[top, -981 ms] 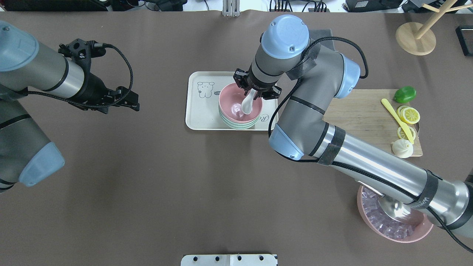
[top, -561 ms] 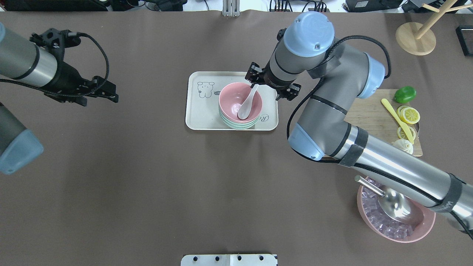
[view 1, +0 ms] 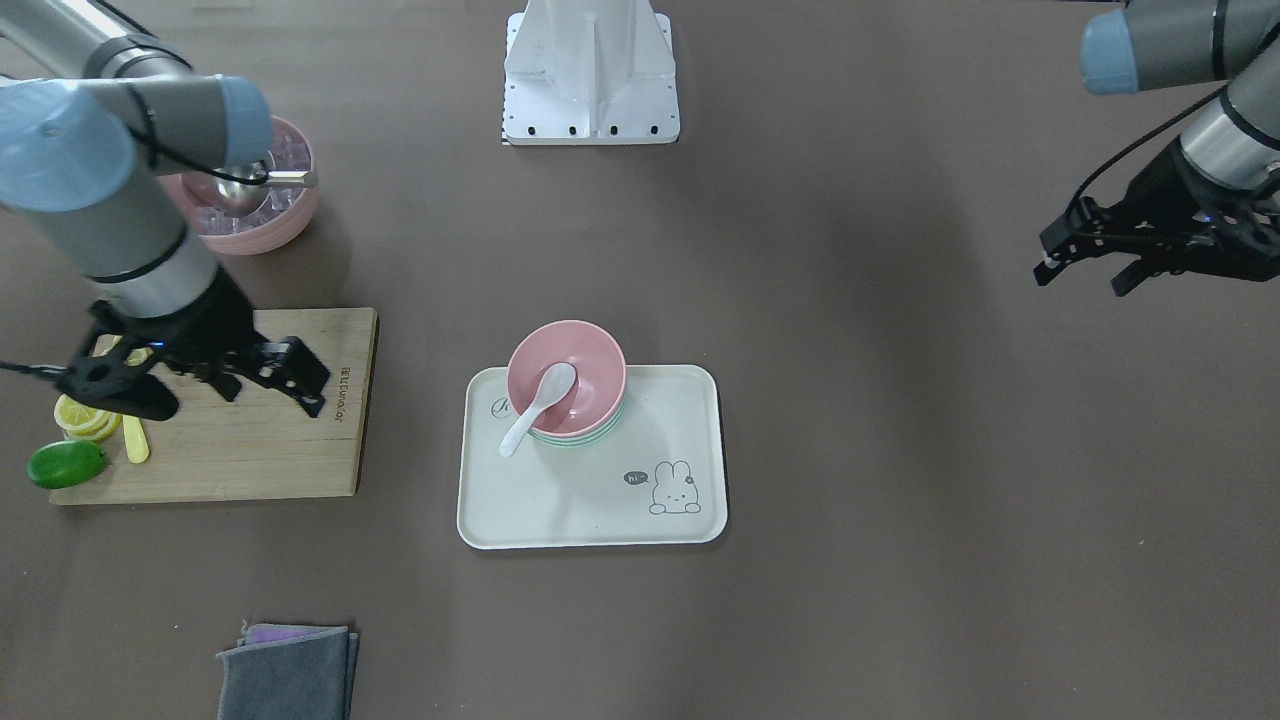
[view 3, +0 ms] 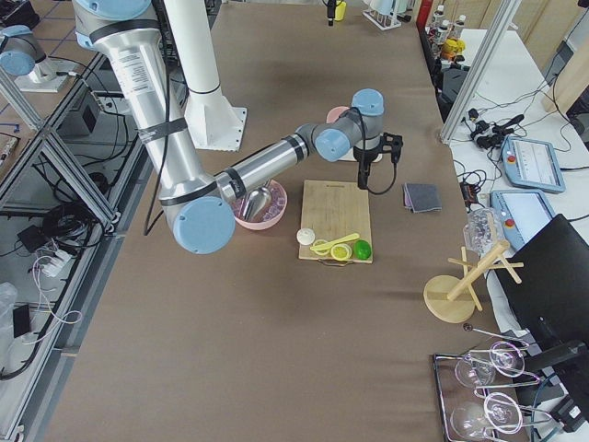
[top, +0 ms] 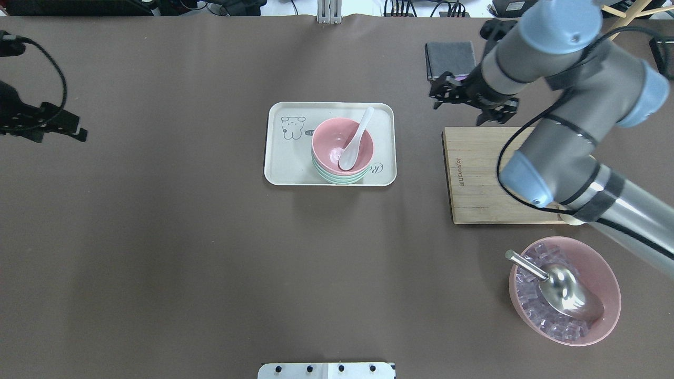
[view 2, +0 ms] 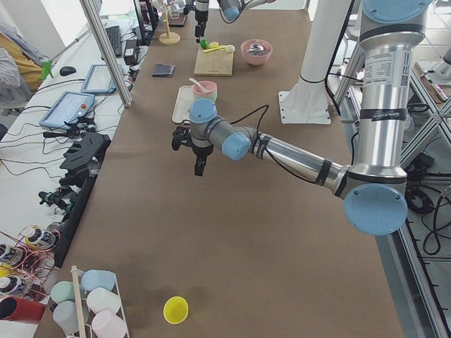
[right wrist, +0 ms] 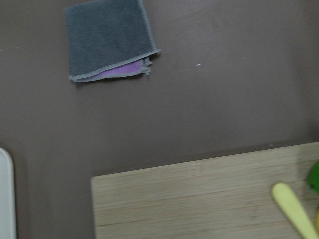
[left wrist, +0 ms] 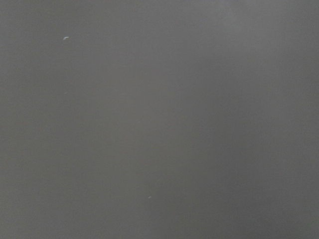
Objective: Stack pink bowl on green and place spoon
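Both right hand (top: 457,111) and left hand (view 1: 1080,280) spread empty, now clear of spoon (top: 355,139) in pink bowl (top: 326,145).

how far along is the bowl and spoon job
Looks finished. Done: pink bowl sits on the green bowl on the tray, with the spoon resting in it. In hand: nothing; right gripper and left gripper are both open, empty, off to the sides. Left: nothing I can see.
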`<action>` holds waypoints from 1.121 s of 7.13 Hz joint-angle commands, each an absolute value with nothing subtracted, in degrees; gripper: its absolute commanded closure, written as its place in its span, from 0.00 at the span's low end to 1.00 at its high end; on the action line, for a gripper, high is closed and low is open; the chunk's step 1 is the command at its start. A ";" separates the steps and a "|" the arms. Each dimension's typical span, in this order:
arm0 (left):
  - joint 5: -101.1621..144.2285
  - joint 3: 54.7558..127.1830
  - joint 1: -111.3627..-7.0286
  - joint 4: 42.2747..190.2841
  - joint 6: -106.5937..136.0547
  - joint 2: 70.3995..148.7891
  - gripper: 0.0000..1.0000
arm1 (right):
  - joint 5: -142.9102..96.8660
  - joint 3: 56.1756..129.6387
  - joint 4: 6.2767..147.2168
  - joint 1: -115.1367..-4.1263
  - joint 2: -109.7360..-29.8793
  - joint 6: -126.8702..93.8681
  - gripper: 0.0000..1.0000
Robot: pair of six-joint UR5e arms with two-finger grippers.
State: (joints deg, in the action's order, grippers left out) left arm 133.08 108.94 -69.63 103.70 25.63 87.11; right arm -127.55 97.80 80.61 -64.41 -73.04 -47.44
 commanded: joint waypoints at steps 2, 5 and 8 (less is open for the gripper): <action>132.80 101.81 -79.42 103.54 3.76 82.18 0.02 | -132.61 85.66 80.95 -80.29 -77.79 -13.46 0.00; 133.42 99.76 -84.01 95.59 1.85 83.13 0.02 | -137.04 80.24 80.77 -85.25 -79.36 -2.83 0.00; 137.08 97.93 -86.65 90.35 1.85 84.56 0.02 | -134.38 80.85 80.86 -85.25 -78.84 -2.81 0.00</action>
State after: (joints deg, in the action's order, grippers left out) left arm 134.42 99.37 -85.72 91.47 1.98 84.81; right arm -134.56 80.54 80.77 -85.24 -79.11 -2.62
